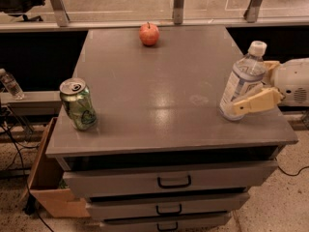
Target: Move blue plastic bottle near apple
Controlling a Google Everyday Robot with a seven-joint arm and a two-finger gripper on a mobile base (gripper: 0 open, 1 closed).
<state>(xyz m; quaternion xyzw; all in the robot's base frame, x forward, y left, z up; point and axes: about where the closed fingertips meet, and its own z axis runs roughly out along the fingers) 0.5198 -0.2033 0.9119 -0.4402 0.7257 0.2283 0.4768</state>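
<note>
The blue plastic bottle (240,79), clear with a white cap, stands upright near the right edge of the grey table (159,105). The apple (149,34) sits at the far edge, middle. My gripper (252,88) reaches in from the right and is open. Its jaws straddle the bottle: the near finger (256,103) lies against the bottle's lower front, and the far finger (271,66) shows behind it. The bottle rests on the table.
A green soda can (78,104) stands near the front left corner. Drawers (171,180) sit under the tabletop. A cardboard box (48,187) is on the floor at the left. A small bottle (10,83) stands off the table at the left.
</note>
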